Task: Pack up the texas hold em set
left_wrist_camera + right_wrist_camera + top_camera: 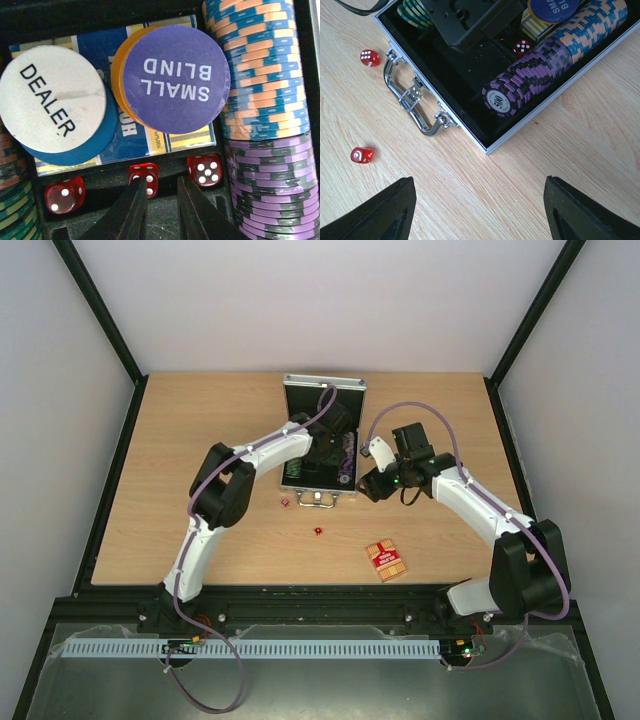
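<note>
The silver case (320, 445) lies open at the far middle of the bench (180, 490), its handle (412, 97) on the near side. The left claw (161, 192) is inside it, fingers parted only a little and gripping nothing, just near of three red dice (204, 170). A DEALER disc (52, 105) and a SMALL BLIND disc (175, 80) rest on a blue deck (127, 137), with the chip rows (270, 185) on both sides. The right claw (480, 200) hovers spread wide and empty just right of the case. Two more dice (284, 502) and the red card deck (385, 560) lie on the bench.
</note>
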